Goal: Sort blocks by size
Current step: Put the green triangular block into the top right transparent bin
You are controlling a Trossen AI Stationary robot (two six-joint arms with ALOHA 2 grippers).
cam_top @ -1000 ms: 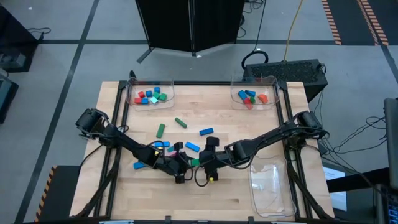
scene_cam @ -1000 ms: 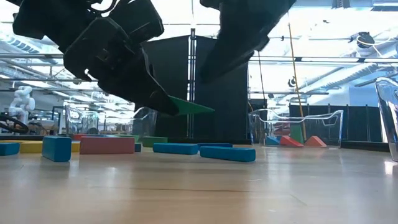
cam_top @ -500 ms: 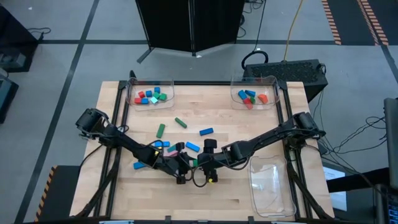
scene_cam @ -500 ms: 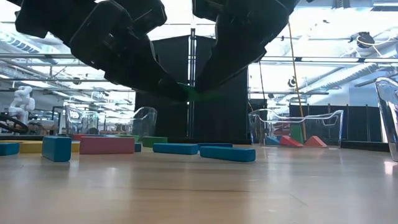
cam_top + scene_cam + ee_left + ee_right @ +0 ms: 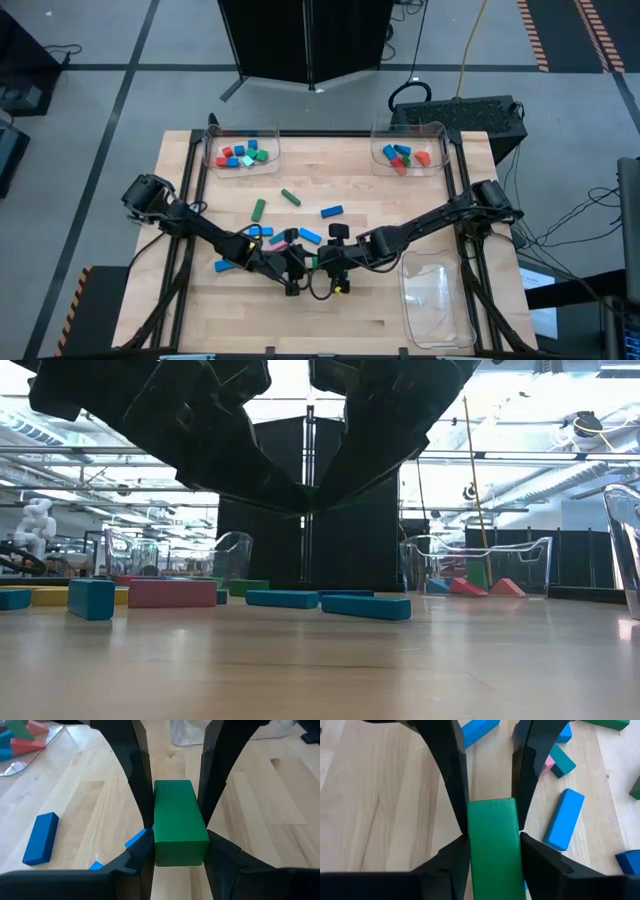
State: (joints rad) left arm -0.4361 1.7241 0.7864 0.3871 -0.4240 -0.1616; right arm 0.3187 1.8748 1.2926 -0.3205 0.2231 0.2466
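A green bar block (image 5: 179,817) hangs above the table's near middle, held between my two grippers, and also shows in the right wrist view (image 5: 492,840) and the high view (image 5: 313,262). My left gripper (image 5: 179,850) is shut on one end of it, coming from the table's left. My right gripper (image 5: 492,847) is shut on the other end, coming from the right. In the low view the two grippers meet tip to tip (image 5: 310,510) and hide the block. Other blocks lie loose on the table: blue bars (image 5: 332,211) (image 5: 309,236) and green bars (image 5: 259,208). My left gripper pinches the two long sides of the green block's end (image 5: 162,845) between its two fingers. The fingers slant down from the table's left and lie along the block. The block is lifted clear of the table. My right gripper pinches the two long sides of the block's opposite end (image 5: 476,850) between its two fingers. The fingers slant down from the table's right and lie along the block, beside the left gripper's fingertips (image 5: 457,805).
A clear tray (image 5: 212,152) with several blocks stands at the far left, and another (image 5: 440,150) at the far right. A clear tray (image 5: 437,300) lies at the near right. Blue, pink and teal blocks (image 5: 563,817) lie under and beside the grippers.
My right gripper has brought its fingers closer together at the free end of the green block that my left gripper holds out. Its fingers now enclose that end. The block has stayed lifted.
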